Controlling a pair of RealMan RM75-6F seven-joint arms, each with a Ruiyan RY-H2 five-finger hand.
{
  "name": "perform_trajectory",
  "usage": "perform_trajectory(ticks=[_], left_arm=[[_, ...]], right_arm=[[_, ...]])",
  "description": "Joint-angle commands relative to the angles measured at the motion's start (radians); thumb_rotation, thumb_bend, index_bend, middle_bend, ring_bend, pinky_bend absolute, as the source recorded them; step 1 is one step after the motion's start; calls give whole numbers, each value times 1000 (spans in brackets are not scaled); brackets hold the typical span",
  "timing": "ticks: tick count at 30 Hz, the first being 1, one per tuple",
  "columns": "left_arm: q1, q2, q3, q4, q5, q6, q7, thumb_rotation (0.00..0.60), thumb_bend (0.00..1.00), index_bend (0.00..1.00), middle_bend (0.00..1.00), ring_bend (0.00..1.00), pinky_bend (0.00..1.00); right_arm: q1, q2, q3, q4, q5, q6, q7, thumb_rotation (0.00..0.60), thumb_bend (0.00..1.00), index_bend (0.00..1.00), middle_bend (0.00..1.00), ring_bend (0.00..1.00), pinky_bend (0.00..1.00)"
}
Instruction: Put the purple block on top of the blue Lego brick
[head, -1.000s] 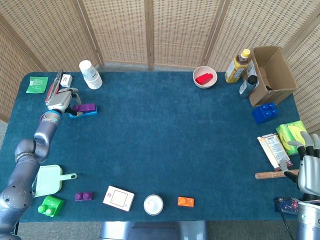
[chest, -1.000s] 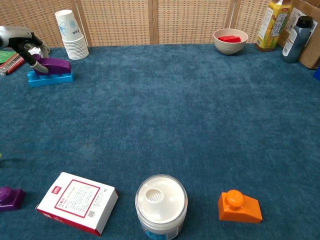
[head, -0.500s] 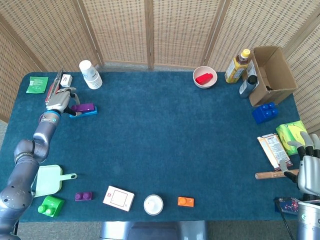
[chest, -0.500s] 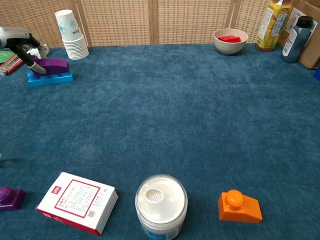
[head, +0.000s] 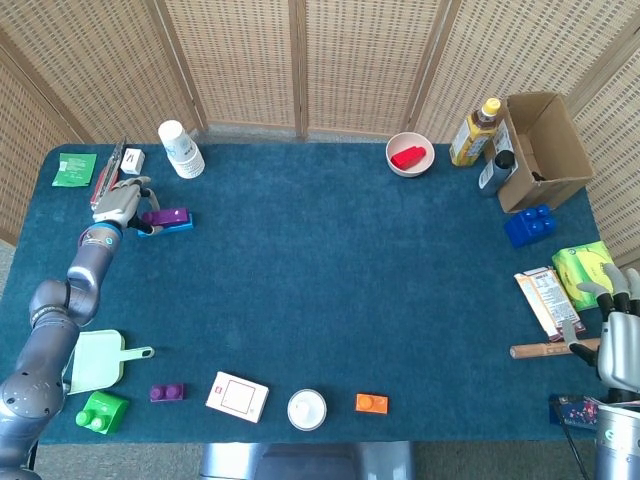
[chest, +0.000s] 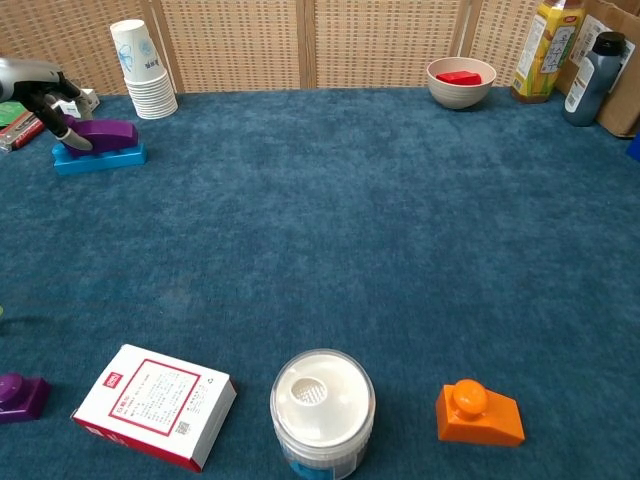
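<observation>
**Surface contents, counted**

- Purple blocks: 2, one purple block (head: 165, 215) atop the blue Lego brick (head: 168, 227), one small purple brick (head: 166, 392) near the front edge.
- Blue bricks: 2, the flat one above and a large blue brick (head: 529, 225) at right.
- Green brick (head: 101, 411): 1.
- Orange brick (head: 371, 403): 1.
- Paper cup stack (head: 180, 149): 1.
- Bowl (head: 410, 155): 1, holding one red piece (head: 408, 157).
- Bottles: 2, a yellow bottle (head: 475, 132) and a dark bottle (head: 496, 170).
- Cardboard box (head: 542, 150): 1.
- White jar (head: 307, 409): 1.
- White card boxes (head: 237, 397): 2.
- Green dustpan (head: 100, 360): 1.
- Robot hands: 2, left robot hand (head: 118, 201), right robot hand (head: 619, 340).
</observation>
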Motion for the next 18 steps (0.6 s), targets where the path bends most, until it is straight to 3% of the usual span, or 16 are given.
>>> perform_trajectory(ticks=[1, 10, 18], left_arm=[[1, 0, -3, -2, -3, 0, 3, 600, 362, 487, 85, 0, 0], [7, 4, -13, -8, -12, -9, 12, 600, 357, 445, 78, 0, 0], [8, 10, -19, -18, -16, -15, 15, 600, 341, 258, 57, 0, 0]], right_arm=[[-1, 0, 0, 1, 0, 1, 1, 600, 280, 311, 135, 0, 0], [-4, 1, 0, 1, -2, 3, 5, 600, 281, 310, 135, 0, 0], [-5, 1, 0, 2, -4, 4, 9, 600, 280, 310, 135, 0, 0]])
